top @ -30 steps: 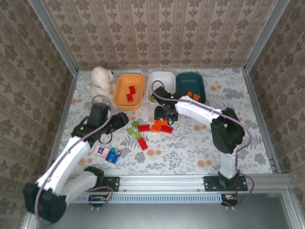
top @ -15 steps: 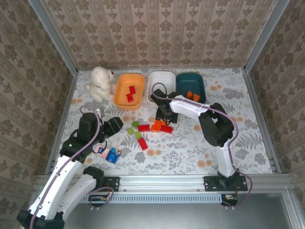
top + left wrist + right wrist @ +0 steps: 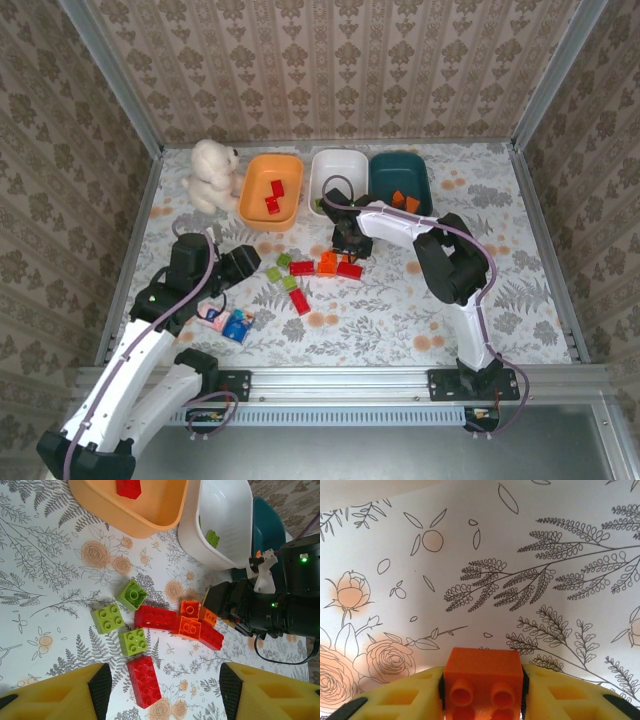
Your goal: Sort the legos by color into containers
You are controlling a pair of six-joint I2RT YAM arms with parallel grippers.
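A: Right gripper (image 3: pixel 482 692)?
B: Fingers (image 3: pixel 405 697) pinch an orange brick (image 3: pixel 482 672) over the floral tablecloth (image 3: pixel 530 545).
A: Left gripper (image 3: pixel 162 680)?
B: Fingers spread, over the loose bricks (image 3: pixel 155 625) mid-table.
A: Trays?
B: In a row at the far edge: orange tray (image 3: pixel 262 165) holds red bricks (image 3: pixel 273 196), white tray (image 3: pixel 340 165) green bricks (image 3: pixel 213 538), teal tray (image 3: pixel 400 170) orange ones. Patterned wallpaper (image 3: pixel 330 70), metal posts (image 3: pixel 112 80).
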